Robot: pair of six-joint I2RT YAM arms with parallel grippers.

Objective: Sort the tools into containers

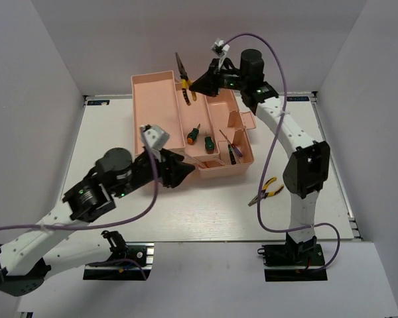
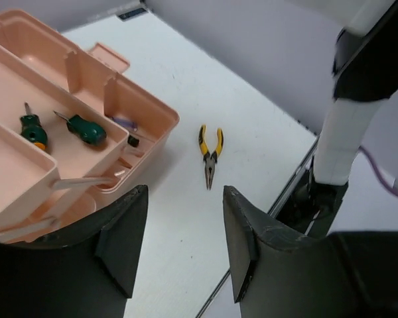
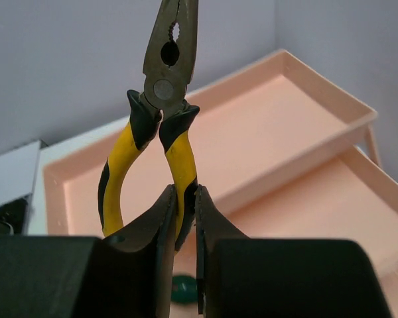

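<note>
The salmon-pink toolbox (image 1: pixel 160 106) lies open in the middle of the table. My right gripper (image 1: pixel 194 85) is shut on one handle of yellow-and-black pliers (image 1: pixel 184 79) and holds them above the box's far end, nose pointing away (image 3: pixel 167 59). Two stubby green screwdrivers (image 1: pixel 194 134) (image 1: pixel 209 142) lie in a tray compartment; both show in the left wrist view (image 2: pixel 33 130) (image 2: pixel 86 128). The thin dark screwdriver (image 1: pixel 231 151) lies in the right compartment. The second pliers (image 1: pixel 268 190) lie on the table right of the box (image 2: pixel 209 154). My left gripper (image 1: pixel 184 169) is open and empty at the box's near left corner.
White walls enclose the table on the left, back and right. The right arm's base column (image 2: pixel 345 132) stands just right of the loose pliers. A purple cable (image 1: pixel 272 132) hangs along the right arm. The box's lid tray (image 3: pixel 265 126) lies beneath the held pliers.
</note>
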